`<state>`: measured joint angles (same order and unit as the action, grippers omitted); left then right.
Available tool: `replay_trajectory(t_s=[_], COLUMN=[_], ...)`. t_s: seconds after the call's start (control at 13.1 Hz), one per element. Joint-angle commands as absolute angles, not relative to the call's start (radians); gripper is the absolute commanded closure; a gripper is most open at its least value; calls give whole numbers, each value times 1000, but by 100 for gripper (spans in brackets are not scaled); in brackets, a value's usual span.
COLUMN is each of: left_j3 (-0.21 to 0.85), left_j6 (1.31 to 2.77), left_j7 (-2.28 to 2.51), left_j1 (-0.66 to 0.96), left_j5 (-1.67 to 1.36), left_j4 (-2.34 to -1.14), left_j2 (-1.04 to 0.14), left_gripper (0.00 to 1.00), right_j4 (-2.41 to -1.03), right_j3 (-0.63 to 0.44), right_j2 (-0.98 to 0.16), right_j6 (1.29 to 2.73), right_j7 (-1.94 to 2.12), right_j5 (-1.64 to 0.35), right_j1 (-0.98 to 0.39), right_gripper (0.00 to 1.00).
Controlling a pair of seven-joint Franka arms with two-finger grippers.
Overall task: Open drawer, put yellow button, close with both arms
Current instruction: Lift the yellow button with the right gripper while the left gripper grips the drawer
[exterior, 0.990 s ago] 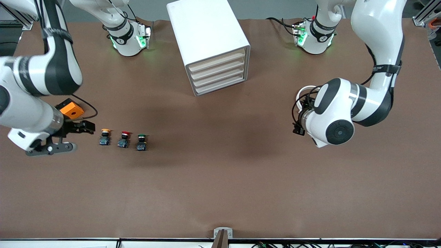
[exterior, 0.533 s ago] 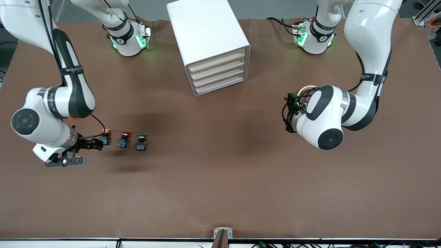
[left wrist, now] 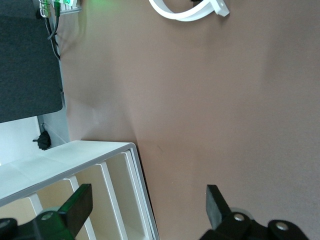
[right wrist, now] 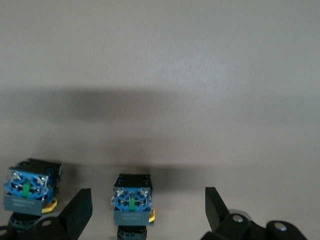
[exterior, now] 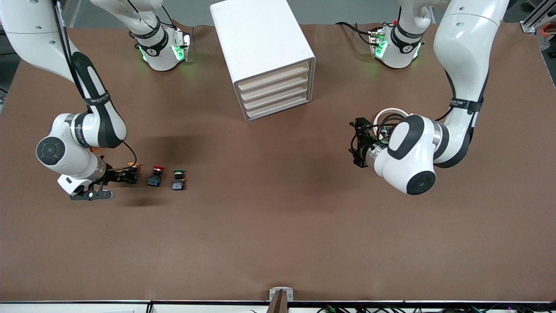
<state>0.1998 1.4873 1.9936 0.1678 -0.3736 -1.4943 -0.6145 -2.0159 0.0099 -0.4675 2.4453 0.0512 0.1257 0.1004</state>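
All four drawers shut; top drawer [exterior: 274, 76] contents hidden. Right claw [exterior: 114, 184] gapes empty beside the yellow button [exterior: 133, 165]. Left claw [exterior: 357, 143] spread wide, empty, above bare tabletop [exterior: 278, 226].

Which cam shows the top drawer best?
Front view: the top drawer is shut, with its whole cream front visible above the three others. The left wrist view catches only a cropped part of the cabinet front. The right wrist view shows none of it.
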Motion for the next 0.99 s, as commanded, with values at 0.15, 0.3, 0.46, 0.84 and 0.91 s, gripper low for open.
replay_trajectory(t_s=[0.15, 0.3, 0.46, 0.84, 0.91], left_j3=[206, 207, 206, 204, 204], left_j6=[1442, 1427, 1404, 1390, 1376], left_j7=[2104, 2141, 2177, 2290, 2310], left_j1=[242, 253, 276, 273, 276], left_j5=[-456, -480, -524, -696, -716], left_j4=[-1470, -1470, -1470, -1448, -1448], left_j2=[-650, -672, -679, -703, -704], left_gripper=[0, 0, 0, 0, 0], right_j4=[-2078, -2083, -2092, -2082, -2080], right_j3=[26, 26, 26, 26, 26], right_j2=[-465, -474, -480, -491, -491], right_j6=[2461, 2459, 2457, 2460, 2461], right_j7=[46, 37, 37, 37, 38], right_j5=[138, 138, 138, 138, 138], right_j1=[110, 104, 104, 92, 92], right_gripper=[0, 0, 3, 52, 63])
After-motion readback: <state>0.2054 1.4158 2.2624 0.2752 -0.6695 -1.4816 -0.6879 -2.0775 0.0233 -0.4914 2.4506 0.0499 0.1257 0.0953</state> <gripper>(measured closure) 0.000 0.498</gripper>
